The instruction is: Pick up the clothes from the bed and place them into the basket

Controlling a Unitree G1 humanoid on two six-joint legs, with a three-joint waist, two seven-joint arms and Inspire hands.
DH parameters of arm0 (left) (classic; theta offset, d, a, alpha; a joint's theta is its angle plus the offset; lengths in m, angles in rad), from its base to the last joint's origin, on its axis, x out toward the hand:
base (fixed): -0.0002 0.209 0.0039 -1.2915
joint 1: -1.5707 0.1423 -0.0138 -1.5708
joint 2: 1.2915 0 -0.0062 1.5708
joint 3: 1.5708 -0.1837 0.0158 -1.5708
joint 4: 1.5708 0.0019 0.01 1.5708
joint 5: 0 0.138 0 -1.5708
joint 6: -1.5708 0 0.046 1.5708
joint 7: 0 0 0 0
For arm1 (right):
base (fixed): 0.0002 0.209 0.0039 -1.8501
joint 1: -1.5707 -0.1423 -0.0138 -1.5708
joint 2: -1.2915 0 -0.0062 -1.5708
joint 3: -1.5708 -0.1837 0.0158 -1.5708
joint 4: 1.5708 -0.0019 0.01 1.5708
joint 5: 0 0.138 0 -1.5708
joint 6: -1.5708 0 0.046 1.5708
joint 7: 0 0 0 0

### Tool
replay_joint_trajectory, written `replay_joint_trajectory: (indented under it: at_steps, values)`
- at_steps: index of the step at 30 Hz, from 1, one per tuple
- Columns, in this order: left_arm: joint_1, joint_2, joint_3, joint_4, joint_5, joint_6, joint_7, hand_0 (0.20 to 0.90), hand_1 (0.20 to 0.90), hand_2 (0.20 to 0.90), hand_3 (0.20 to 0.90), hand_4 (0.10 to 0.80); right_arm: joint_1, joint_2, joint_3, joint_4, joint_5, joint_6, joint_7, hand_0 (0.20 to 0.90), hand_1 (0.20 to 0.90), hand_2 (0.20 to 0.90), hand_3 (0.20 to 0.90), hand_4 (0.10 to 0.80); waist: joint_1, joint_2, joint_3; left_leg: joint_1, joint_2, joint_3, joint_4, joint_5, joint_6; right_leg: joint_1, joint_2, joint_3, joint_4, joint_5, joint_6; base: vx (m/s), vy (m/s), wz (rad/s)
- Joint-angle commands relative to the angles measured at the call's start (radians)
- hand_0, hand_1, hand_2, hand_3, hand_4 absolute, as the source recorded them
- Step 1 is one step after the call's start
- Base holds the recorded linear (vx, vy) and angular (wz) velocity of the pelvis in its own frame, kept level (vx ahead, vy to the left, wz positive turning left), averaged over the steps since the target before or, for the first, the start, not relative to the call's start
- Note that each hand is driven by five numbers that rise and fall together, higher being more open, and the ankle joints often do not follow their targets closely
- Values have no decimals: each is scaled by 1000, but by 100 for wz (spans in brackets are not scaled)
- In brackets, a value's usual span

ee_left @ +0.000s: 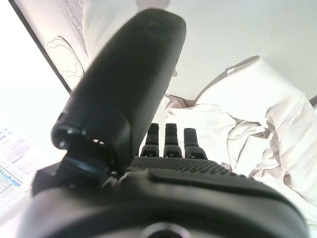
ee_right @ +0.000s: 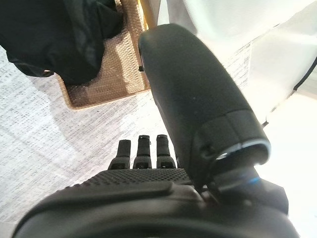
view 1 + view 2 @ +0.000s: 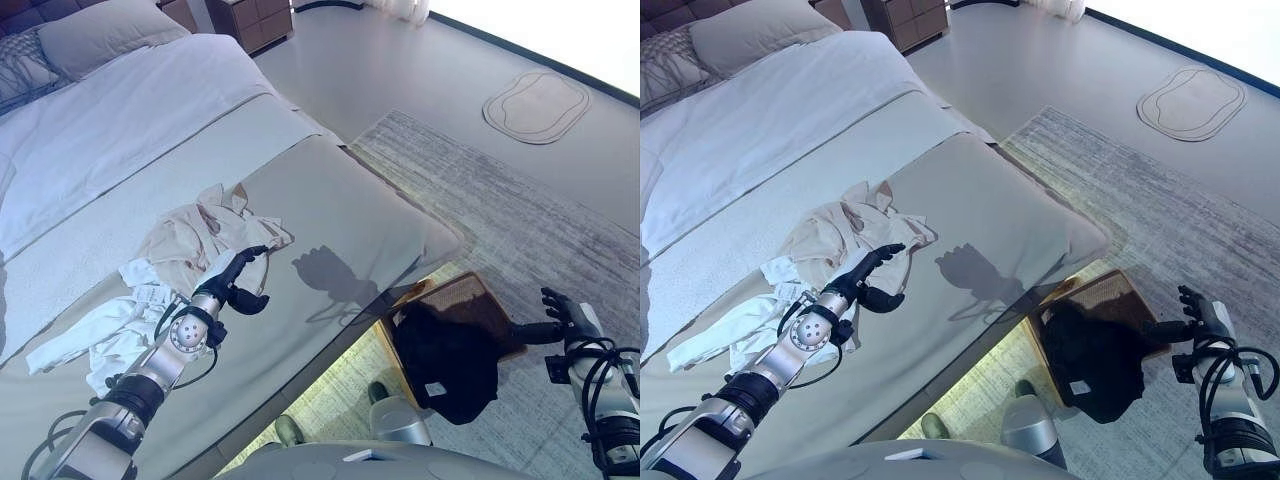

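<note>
Evidently the reaching step is in hand: the left hand (image 3: 232, 283) hovers over the bed (image 3: 330, 200), just beside the crumpled beige garment (image 3: 205, 235), with its fingers (image 1: 171, 141) straight and relaxed and the thumb standing apart. It holds nothing, and I cannot tell from these views whether the fingertips yet touch the cloth. A white garment (image 3: 110, 325) lies on the bed too, touching the beige one on the side nearer the robot.

One dark garment (image 3: 445, 360) already lies in the basket (image 3: 470, 295), which sits on the rug (image 3: 520, 220) just off the foot corner of the bed, so the task looks partly done, with two pieces left on the bed.

The next move likely calls for lowering the left hand into the beige pile and curling the fingers round a good fold, since loose cloth may slip from a shallow grip.

The right hand (image 3: 1198, 312) hangs beside the basket on its far side from the bed, fingers relaxed, empty.
</note>
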Motion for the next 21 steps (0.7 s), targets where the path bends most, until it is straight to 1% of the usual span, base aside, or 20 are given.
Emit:
replay_joint_trajectory:
  at_steps: [1,10,14,17,21]
  values:
    - [-67,-4,42,-65,4,-45,36,900,900,900,900,800,-68,-39,-7,-75,10,-64,-61,900,900,900,900,800,31,-21,-60,17,20,-38,136,-189,6,-106,18,-75,-7,88,19,4,6,9]
    - [-31,-27,63,-47,27,-40,67,900,900,900,900,800,-91,-44,32,-131,-6,-62,-52,900,900,900,900,800,72,-28,-54,10,18,-69,125,-170,-3,-83,14,-109,-10,78,13,2,7,12]
    - [-16,-37,71,-38,30,-40,87,900,900,900,900,800,-120,-50,46,-168,-13,-60,-95,900,900,900,900,800,97,-29,-47,5,15,-90,116,-160,-6,-73,11,-128,-11,71,10,-10,1,17]
    - [1,-49,78,-30,39,-42,109,900,900,900,900,800,-171,-49,54,-198,5,-21,-169,900,900,900,900,800,132,-26,-38,-5,5,-119,99,-149,-8,-64,12,-149,-12,63,5,-29,4,27]
    - [19,-58,85,-9,45,-32,110,900,900,900,900,800,-225,-44,78,-215,-29,0,-213,900,900,900,900,800,162,-21,-36,-12,-4,-150,83,-134,-10,-52,11,-170,-17,57,2,5,6,26]
